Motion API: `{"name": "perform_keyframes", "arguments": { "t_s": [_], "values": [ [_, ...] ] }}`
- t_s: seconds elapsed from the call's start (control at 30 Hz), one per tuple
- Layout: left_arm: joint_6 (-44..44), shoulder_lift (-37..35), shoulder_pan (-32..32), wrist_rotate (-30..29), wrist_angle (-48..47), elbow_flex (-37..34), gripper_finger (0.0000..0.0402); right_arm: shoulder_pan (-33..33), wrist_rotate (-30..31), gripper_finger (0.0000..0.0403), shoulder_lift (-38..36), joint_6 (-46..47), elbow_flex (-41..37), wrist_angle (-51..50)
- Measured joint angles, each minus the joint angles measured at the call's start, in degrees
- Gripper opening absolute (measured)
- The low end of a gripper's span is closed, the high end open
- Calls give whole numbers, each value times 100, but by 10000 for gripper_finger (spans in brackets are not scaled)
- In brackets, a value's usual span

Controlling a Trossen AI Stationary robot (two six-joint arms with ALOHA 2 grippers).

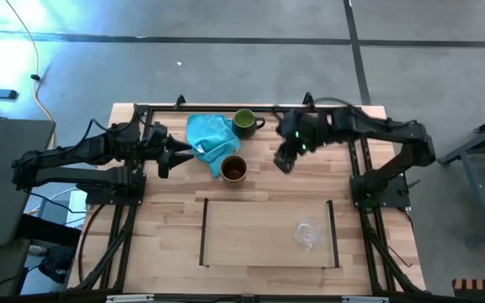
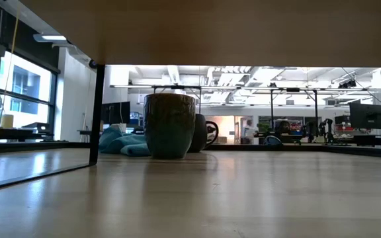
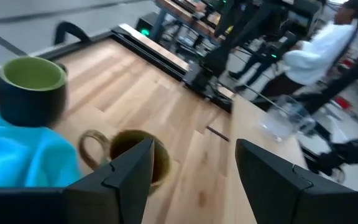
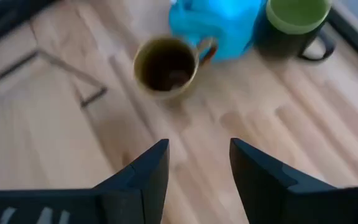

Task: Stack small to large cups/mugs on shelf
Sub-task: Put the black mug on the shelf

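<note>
Brown mug [image 1: 234,169] is sitting against the turquoise cloth [image 1: 209,139], risking a snag as both partly open, empty grippers, left [image 1: 163,160] and right [image 1: 283,162], are hovering nearby

You are looking at a robotics lab or open workshop hall: a bare concrete floor [image 1: 226,21] surrounds the table [image 1: 251,181], and beyond it stand other metal-framed rigs [image 2: 296,112], monitors [image 2: 368,116], exposed ceiling ducts and large windows [image 2: 18,92].
</note>
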Motion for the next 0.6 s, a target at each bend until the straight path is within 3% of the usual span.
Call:
{"name": "perform_keyframes", "arguments": {
  "t_s": [0.37,0.6],
  "values": [
    [-85,80,0,33,-11,0,215,-1155,-576,160,0,-474,0,482],
    [-74,702,-2,-141,58,0,215,-1475,-614,160,0,-606,0,632]
  ]
}}
